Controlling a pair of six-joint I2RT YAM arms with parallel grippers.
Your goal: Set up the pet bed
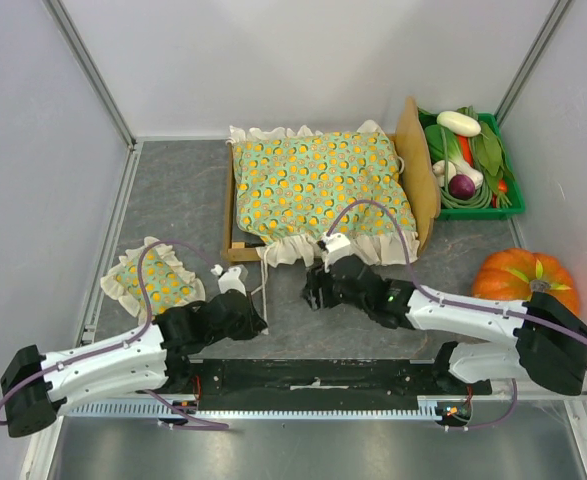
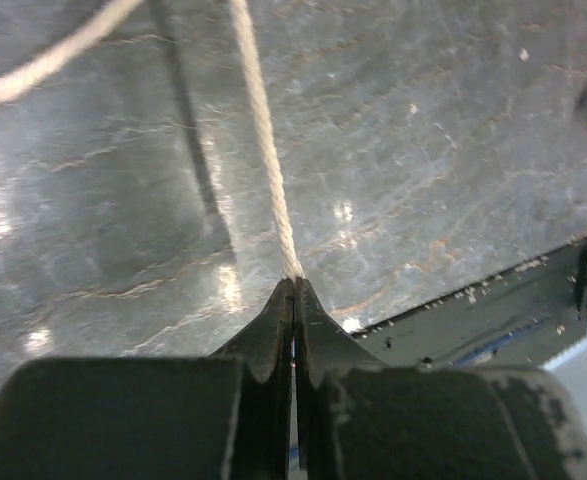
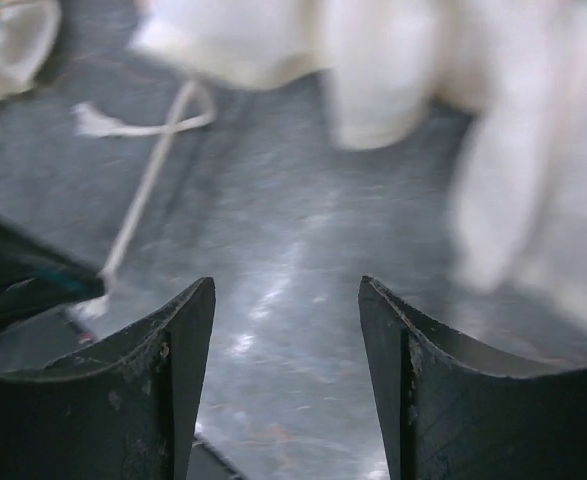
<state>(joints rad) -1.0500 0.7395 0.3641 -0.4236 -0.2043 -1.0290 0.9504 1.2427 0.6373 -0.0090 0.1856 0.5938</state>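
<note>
Your right jaws hang spread and empty over the counter (image 1: 173,190), the pet bed (image 1: 238,250) just ahead of them with its long axis lying crosswise and headboard (image 1: 413,150) off to their right; left jaws, pressed together on the cord (image 2: 263,130) of the cushion (image 1: 318,185), sit farther back

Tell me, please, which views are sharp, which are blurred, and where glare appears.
Top external: evenly lit and sharp, dots on the cushion clear. Left wrist: the string is sharp where the left fingers pinch it, glare patches on the table. Right wrist: the white frill is blurred, the right fingers sharper.
</note>
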